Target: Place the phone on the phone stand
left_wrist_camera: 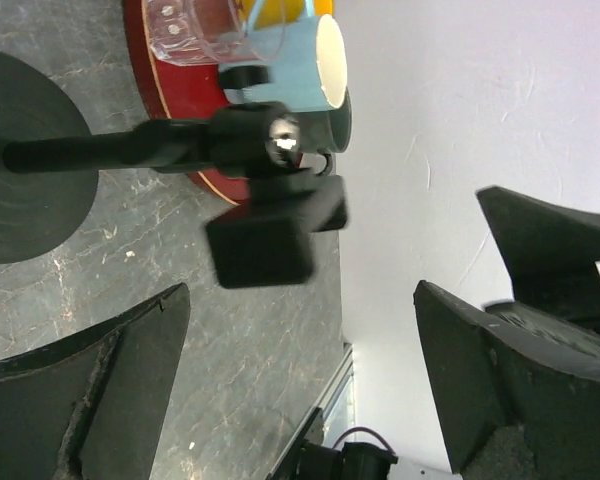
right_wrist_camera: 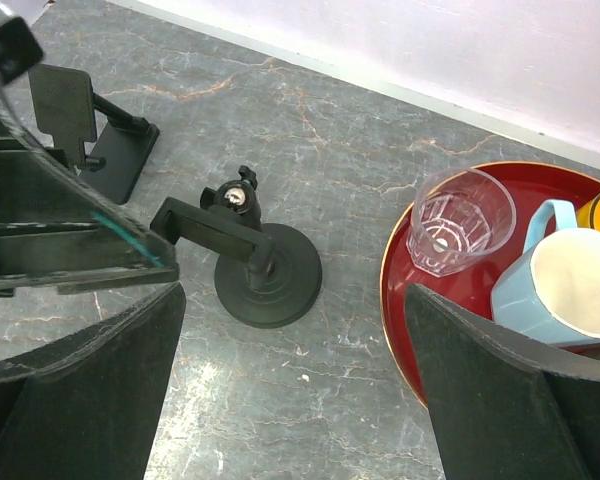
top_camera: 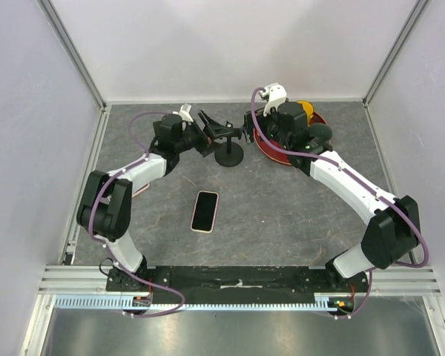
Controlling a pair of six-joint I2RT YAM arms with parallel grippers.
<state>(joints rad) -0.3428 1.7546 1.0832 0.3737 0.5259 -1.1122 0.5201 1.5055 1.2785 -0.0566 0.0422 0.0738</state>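
The phone (top_camera: 205, 211), black-screened with a pale pink edge, lies flat on the grey table in front of the stand, apart from both grippers. It shows only in the top view. The black phone stand (top_camera: 228, 154) has a round base, a short post and a small clamp head (left_wrist_camera: 268, 236). My left gripper (top_camera: 208, 133) is open beside the stand's head, its fingers (left_wrist_camera: 90, 390) spread wide with nothing between them. From the other side, my right gripper (top_camera: 246, 132) hangs open above the stand (right_wrist_camera: 267, 272), also empty.
A red tray (top_camera: 276, 158) at the back right carries a clear glass (right_wrist_camera: 460, 220), a light blue mug (right_wrist_camera: 570, 290) and something yellow. A black bracket-like piece (right_wrist_camera: 80, 125) shows beyond the stand in the right wrist view. White walls enclose the table.
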